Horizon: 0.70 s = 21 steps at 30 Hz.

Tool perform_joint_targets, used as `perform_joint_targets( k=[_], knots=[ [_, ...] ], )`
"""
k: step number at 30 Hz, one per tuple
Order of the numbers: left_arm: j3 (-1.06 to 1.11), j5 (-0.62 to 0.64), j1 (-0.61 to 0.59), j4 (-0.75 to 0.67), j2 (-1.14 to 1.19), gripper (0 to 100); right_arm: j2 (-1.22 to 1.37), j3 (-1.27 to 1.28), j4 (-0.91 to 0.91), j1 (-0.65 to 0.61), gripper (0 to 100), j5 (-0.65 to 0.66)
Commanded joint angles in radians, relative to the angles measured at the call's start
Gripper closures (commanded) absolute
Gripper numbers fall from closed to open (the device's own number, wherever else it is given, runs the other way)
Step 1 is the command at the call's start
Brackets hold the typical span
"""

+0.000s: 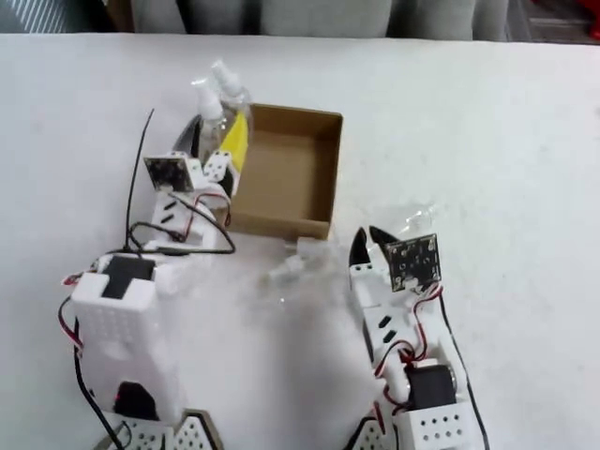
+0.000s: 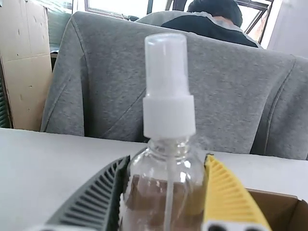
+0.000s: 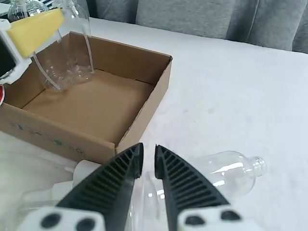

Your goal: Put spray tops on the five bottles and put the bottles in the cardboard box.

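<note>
At the left of the white table (image 1: 487, 141), the left gripper (image 1: 220, 131) (image 2: 168, 163) is clamped on a clear bottle (image 1: 223, 105) (image 2: 163, 192), one dark ribbed finger (image 2: 98, 197) and one yellow finger (image 2: 224, 192) pressing the bottle's sides just below its shoulder. A white spray top (image 2: 168, 91) sits upright on the neck, its dip tube running down inside the clear body. Grey upholstery (image 2: 250, 96) rises behind the table's far edge.

In the right wrist view the held bottle (image 3: 67, 53) hangs at the far-left corner of the open cardboard box (image 1: 286, 173) (image 3: 96, 103), its base low between the walls; whether it touches the box floor cannot be told. Another clear bottle with a spray top stands in the box beside the held one.

Just in front of the box's near wall, loose spray tops (image 1: 302, 251) (image 3: 85, 169) lie on the table, with blurred clear pieces beside them.

To the right, the right gripper (image 1: 367, 239) (image 3: 148, 147) sits low over the table, its two dark fingers drawn almost together with only a thin slit between them, gripping nothing. Just beyond its tips a third clear bottle (image 1: 411, 221) (image 3: 231, 173) lies on its side with the neck uncapped, near the box's right wall but apart from it
</note>
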Motion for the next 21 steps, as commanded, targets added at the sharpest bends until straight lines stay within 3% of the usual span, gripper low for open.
perform_joint_targets(
  k=[1, 7, 21],
  knots=[
    [-0.058, 0.011, -0.013, -0.031, -0.007, 98, -0.013, 0.009, 0.002, 0.01, 98.1, 0.0],
    [-0.063, -0.137, -0.005, 0.066, -0.01, 98, -0.013, 0.009, 0.002, 0.01, 98.1, 0.0],
    [-0.063, -0.14, 0.002, 0.074, -0.001, 98, -0.013, 0.009, 0.002, 0.01, 98.1, 0.0]
  ],
)
